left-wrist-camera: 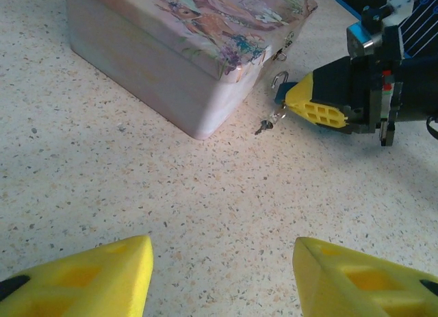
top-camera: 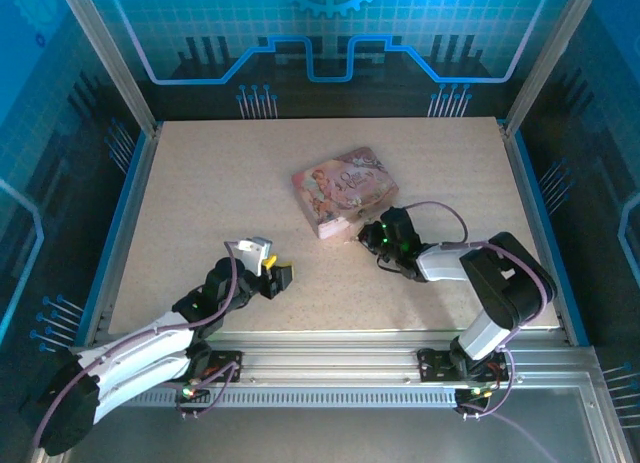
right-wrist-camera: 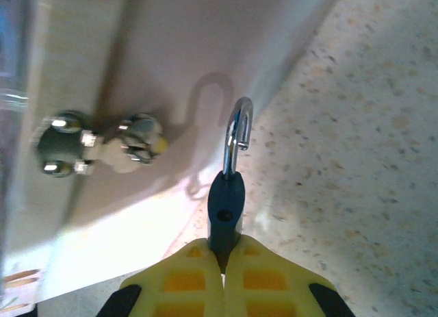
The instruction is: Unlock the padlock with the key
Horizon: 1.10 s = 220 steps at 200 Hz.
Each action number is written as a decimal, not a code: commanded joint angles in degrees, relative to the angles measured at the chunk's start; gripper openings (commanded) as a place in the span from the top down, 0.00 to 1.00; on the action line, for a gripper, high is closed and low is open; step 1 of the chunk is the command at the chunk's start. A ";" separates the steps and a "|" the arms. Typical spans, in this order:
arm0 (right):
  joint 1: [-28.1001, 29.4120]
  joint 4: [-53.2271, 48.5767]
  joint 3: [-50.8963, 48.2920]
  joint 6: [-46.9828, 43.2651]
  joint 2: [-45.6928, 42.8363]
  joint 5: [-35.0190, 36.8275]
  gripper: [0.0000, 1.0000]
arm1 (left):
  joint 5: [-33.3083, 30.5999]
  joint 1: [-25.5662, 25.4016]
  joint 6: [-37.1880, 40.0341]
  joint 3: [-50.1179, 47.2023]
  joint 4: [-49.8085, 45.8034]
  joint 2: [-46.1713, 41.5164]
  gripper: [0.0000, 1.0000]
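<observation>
One padlock pinched between right jaws, shackle protruding | left jaws apart, empty

Smooth dark blue-grey padlock with bright polished metal shackle, tiny dark metal key, right tool of matt yellow moulded plastic, box with glossy printed lid, small shiny metal clasp, table matt, speckled, stone-like.

Speckled beige tabletop enclosed by blue-lit patterned walls.
</observation>
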 commanded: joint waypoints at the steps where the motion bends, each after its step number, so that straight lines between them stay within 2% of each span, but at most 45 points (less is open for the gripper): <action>1: -0.71 4.86 -1.21 -1.93 -2.37 -0.04 1.00 | -0.10 0.45 1.05 -0.82 -0.21 -0.88 0.43; 37: -1.22 3.02 -1.29 -2.16 -2.61 -1.15 1.00 | 0.12 0.47 1.02 -0.64 -0.42 -1.16 0.43; 70: -1.21 -3.07 -0.80 -4.23 -5.70 -1.02 1.00 | 0.48 0.45 0.93 0.67 -2.64 -1.76 0.43; 95: -1.20 -12.37 1.68 -7.50 -10.38 -0.55 1.00 | 0.05 0.45 0.72 3.57 -7.83 -2.77 0.42; 121: -0.01 -27.04 7.08 -13.15 -14.24 -0.54 1.00 | -2.84 0.45 -0.49 7.70 -15.90 -2.96 0.39; 145: 3.15 -38.98 13.28 -17.92 -15.60 0.64 1.00 | -7.37 0.70 -2.80 10.80 -22.56 -3.13 0.29; 165: 7.08 -45.49 17.59 -19.51 -14.92 1.38 1.00 | -11.30 1.25 -3.86 14.02 -28.78 -3.39 0.10; 171: 8.59 -46.58 18.95 -19.75 -14.21 1.39 1.00 | -12.22 1.59 -4.10 15.11 -30.57 -3.33 0.02; 199: 14.47 -48.75 23.74 -19.08 -9.63 -0.14 1.00 | -13.32 5.58 -6.04 20.43 -38.30 -2.03 0.01; 220: 18.03 -48.75 27.94 -18.99 -4.86 -2.08 1.00 | -11.76 11.33 -9.21 23.32 -42.76 -0.66 0.01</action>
